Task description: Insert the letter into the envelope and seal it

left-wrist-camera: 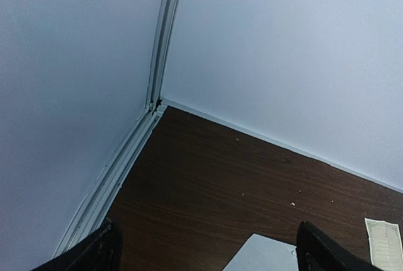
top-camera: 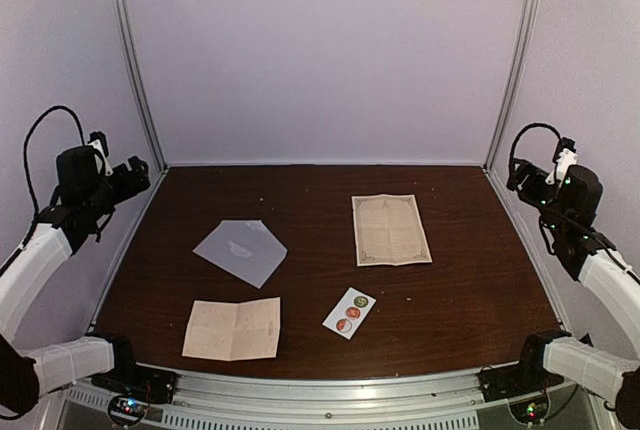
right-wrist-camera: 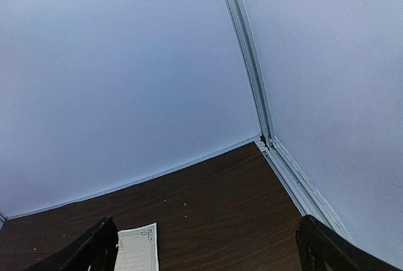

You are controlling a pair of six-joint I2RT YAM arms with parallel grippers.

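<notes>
A: Jaws first. L?
B: Left jaws spread wide. Fingers (left-wrist-camera: 101, 253) sit at both bottom corners of the wrist view, nothing betw. them. Held up off the surface (top-camera: 450, 290), by its left edge, facing the far-left corner.
A: R?
B: Right jaws also wide apart and empty, up by the right edge, facing the far-right corner.
A: Envelope?
B: Envelope (top-camera: 240, 251) lies flat, left of centre, well apart from both jaws. It's turned diag., long axis running from left to near-right. The tapered side looks to face the far wall, but flap open vs. folded, can't tell. One pale corner shows at the bottom of the left wrist view.
A: Paper?
B: Two sheets, both lying on the surface outside the envelope. Creased tan sheet (top-camera: 233, 330) is just near of the envelope, long axis L–R. Bordered sheet (top-camera: 390, 230) is right of centre, long axis near–far. Which one is the letter, can't tell.
A: Else?
B: Sticker strip (top-camera: 349, 312), white w/ three round stickers, tilted, betw. the two sheets toward the near edge.
A: Room?
B: Dark brown wood-grain surface w/ a few pale specks. Plain pale lilac walls on three sides, metal posts (top-camera: 135, 60) in the far corners.
</notes>
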